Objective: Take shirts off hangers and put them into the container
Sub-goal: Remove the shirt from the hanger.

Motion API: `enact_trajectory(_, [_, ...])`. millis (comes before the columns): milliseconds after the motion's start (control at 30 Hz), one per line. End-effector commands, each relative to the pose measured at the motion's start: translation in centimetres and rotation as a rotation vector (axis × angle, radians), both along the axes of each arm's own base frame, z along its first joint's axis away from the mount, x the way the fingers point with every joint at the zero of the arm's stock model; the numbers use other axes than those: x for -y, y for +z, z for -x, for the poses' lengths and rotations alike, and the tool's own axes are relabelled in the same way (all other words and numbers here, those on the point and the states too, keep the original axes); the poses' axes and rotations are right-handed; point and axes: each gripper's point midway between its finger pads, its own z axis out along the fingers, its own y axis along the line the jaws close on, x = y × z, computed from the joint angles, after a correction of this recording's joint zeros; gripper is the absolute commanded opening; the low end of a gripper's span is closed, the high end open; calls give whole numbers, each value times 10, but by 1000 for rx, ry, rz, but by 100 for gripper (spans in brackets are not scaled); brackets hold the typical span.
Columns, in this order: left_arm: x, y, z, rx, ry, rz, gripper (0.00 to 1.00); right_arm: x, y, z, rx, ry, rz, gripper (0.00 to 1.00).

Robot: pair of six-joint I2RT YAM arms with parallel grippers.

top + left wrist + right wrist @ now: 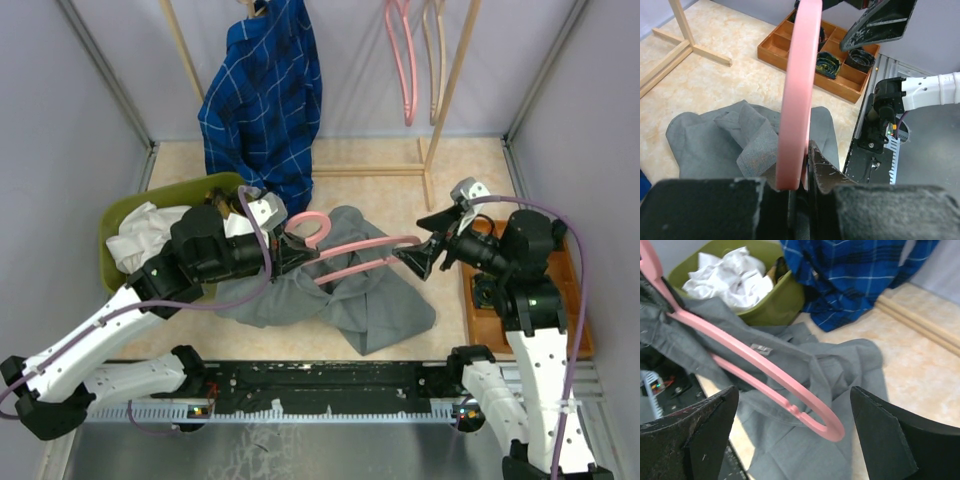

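My left gripper [290,255] [802,175] is shut on a pink hanger [365,245] [800,90] [765,370] near its hook. The grey shirt [350,295] [715,135] [840,365] lies crumpled on the table under the hanger, and some of its cloth still drapes over the hanger's left part. At the hanger's bare right end my right gripper [425,250] [794,390] stands wide open, touching nothing. The olive container [115,215] [780,305] at the left holds the white shirt [145,235] [735,275]. On the rack at the back, the blue checked shirt [265,100] [855,280] still hangs.
A wooden rack [440,130] stands at the back with bare pink hangers [402,60] and a pale hanger [437,50] on it. An orange divided tray [575,300] [810,55] with black parts sits under the right arm. Grey walls close in both sides.
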Motion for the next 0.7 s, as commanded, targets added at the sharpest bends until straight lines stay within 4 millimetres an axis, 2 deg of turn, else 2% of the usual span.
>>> enact_trajectory(0, [3,21,8,38,-60,29,0,-16,11,22,-1,170,-21,90])
enact_trajectory(67, [3,23,9,39,-65,31,0,-20,8,28,-28,212,-27,88])
enact_trajectory(200, [4,25,10,44,-70,37,0,-24,3,36,-76,267,-36,75])
enact_trajectory(433, [5,27,11,41,-80,38,0,-27,2,40,-130,302,-55,58])
enact_trajectory(667, [6,23,11,30,-81,34,0,-30,4,41,-184,327,-78,28])
